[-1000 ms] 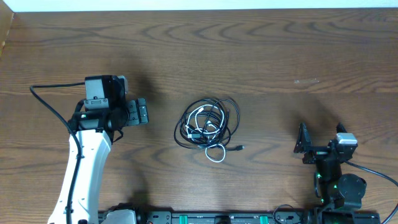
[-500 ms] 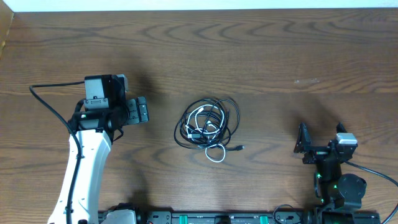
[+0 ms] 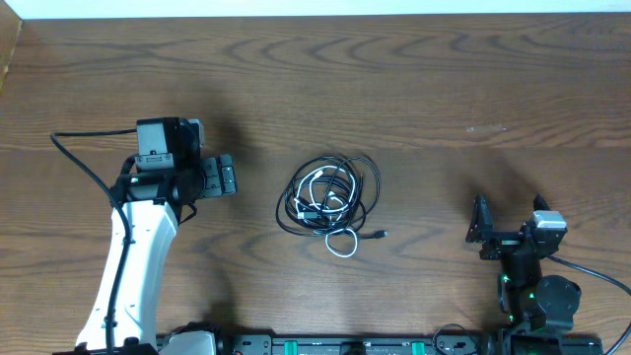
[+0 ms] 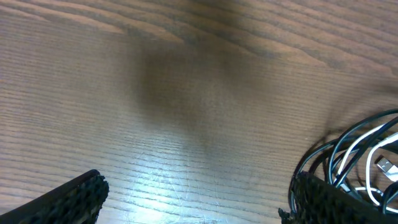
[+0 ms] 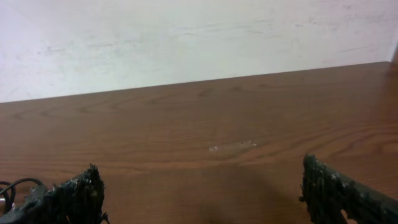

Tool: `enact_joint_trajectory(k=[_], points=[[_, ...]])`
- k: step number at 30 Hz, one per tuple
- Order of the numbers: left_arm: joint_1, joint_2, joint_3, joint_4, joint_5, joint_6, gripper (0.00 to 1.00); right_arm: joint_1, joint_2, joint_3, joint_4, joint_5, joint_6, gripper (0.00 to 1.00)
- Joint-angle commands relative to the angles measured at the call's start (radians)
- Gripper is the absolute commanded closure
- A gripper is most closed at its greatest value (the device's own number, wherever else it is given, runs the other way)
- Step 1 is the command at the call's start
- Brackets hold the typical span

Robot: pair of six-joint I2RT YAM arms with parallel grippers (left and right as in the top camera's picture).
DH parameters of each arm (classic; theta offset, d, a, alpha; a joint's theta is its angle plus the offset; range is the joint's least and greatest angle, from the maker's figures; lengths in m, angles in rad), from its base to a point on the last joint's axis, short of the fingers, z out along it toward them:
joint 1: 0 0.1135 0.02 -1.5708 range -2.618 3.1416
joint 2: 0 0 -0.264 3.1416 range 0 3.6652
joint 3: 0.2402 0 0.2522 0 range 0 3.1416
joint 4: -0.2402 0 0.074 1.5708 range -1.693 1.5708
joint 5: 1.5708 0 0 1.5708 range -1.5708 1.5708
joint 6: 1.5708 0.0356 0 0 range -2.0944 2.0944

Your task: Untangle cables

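Cables: all three in one tangled heap (image 3: pixel 330 200) mid-worktop (image 3: pixel 444 79), between my two arms, touching neither.
Black cables: (image 3: pixel 367 182) coiled round the outside of the heap; one end w/ a small plug (image 3: pixel 382 235) sticks out at the lower right.
White cable: (image 3: pixel 320 182) wound thru the middle of the heap, w/ one small loop poking out on the side nearest the robot base.
L gripper: (image 3: pixel 229 177) left of the heap, pointed mostly down, clearly apart from it. Fingers (image 4: pixel 74 196) spread wide, only bare wood between them.
L wrist cam: I get the heap at the right edge of frame, partly hidden behind the right-hand finger. Black and white strands both visible.
R gripper: (image 3: pixel 510 222) near the front right of the worktop, well apart from the heap. Fingers (image 5: pixel 336 193) spread wide, holding nothing.
R wrist cam: looks level across the worktop to a white wall (image 5: pixel 186 37); a bit of black cable shows at bottom left beside the finger.
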Motion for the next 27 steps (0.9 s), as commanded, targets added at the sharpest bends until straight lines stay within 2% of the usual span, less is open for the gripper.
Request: enact_joint_trajectory(k=[1,27], points=[[0.004,0.019,0.031,-0.002,0.005,0.014,0.05,-0.005,-0.006,-0.001,-0.005,0.004,-0.013,0.01],[0.004,0.024,0.031,-0.017,0.005,0.014,0.05,-0.005,-0.006,-0.001,-0.005,0.004,-0.013,0.01]])
